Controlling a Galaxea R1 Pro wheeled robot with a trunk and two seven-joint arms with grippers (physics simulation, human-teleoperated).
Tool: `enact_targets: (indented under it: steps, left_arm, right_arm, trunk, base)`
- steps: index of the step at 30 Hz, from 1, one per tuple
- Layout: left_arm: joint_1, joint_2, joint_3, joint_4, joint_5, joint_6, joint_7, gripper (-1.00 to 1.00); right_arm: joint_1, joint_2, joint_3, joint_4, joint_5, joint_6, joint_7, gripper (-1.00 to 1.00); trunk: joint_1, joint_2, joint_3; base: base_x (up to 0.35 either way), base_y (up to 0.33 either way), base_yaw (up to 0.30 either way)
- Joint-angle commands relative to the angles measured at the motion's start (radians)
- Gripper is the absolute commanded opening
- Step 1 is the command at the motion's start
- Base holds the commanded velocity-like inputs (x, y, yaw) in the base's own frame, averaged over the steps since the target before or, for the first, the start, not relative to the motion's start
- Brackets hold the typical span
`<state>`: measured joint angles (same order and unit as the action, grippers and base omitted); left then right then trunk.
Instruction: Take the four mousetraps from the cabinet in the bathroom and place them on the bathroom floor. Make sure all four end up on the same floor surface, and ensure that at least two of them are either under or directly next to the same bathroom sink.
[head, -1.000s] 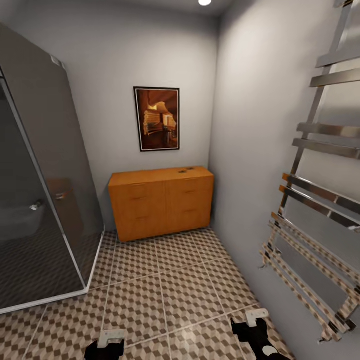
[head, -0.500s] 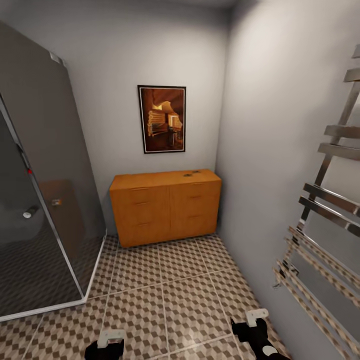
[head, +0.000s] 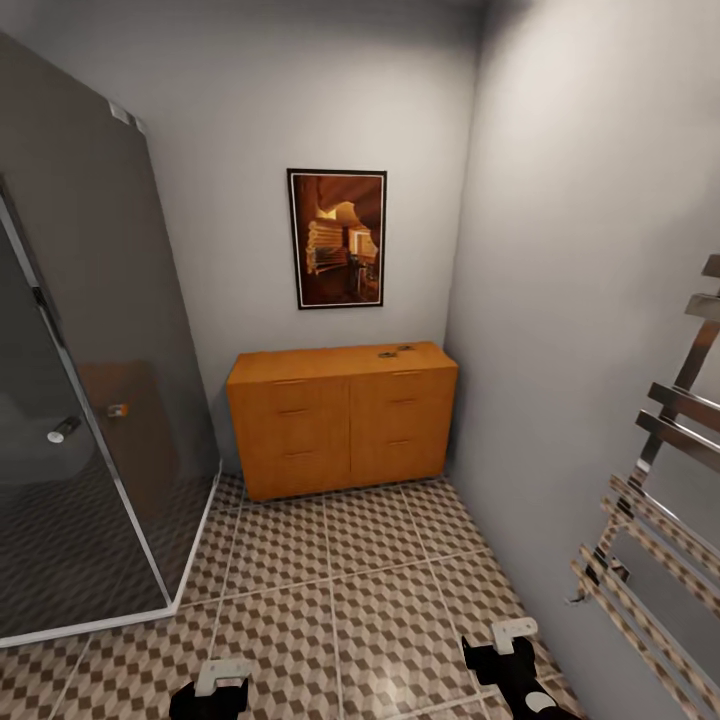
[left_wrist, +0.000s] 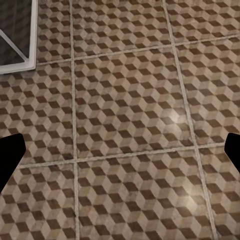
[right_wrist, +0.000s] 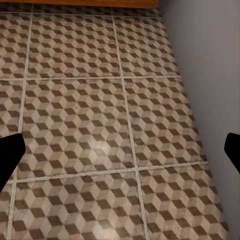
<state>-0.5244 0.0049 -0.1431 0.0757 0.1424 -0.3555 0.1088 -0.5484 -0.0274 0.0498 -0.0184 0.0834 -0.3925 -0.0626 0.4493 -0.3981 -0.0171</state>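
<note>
Bathroom corner, patterned bathroom floor (head: 380, 600) running up to the orange cabinet (head: 342, 418) at 12 o'clock against the back wall. Two small dark objects, probably mousetraps (head: 395, 352), on the cabinet top toward its 1 o'clock end; too small to confirm. Left gripper (left_wrist: 120, 150) and right gripper (right_wrist: 120, 150) both spread wide, carrying nothing. Best approach, judged: roll straight ahead, keep clear of shower glass (head: 90, 400) at 9 o'clock and towel rail (head: 660, 500) at 3 o'clock, stop within reach.

left gripper (head: 222, 678): black body, pale grey bracket on top | right gripper (head: 512, 640): black body, pale grey bracket | fingertips (left_wrist: 10, 162): plain black
</note>
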Motion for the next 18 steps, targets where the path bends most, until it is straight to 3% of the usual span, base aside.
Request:
enact_targets:
  steps: [1, 18]
  left_arm:
    - [-0.002, 0.000, -0.008, 0.004, 0.009, -0.007, 0.000, 1.00]
    - [-0.002, -0.001, -0.009, 0.004, 0.009, -0.007, 0.000, 1.00]
  right_arm:
    - [-0.001, 0.000, 0.005, 0.001, 0.009, -0.002, -0.006, 1.00]
    - [-0.001, -0.002, 0.004, 0.001, 0.009, -0.002, -0.004, 1.00]
  trunk:
    - [0.001, -0.002, -0.002]
    - [0.001, -0.002, -0.002]
  base:
    - [0.026, 0.000, 0.008]
    - [0.004, 0.000, 0.001]
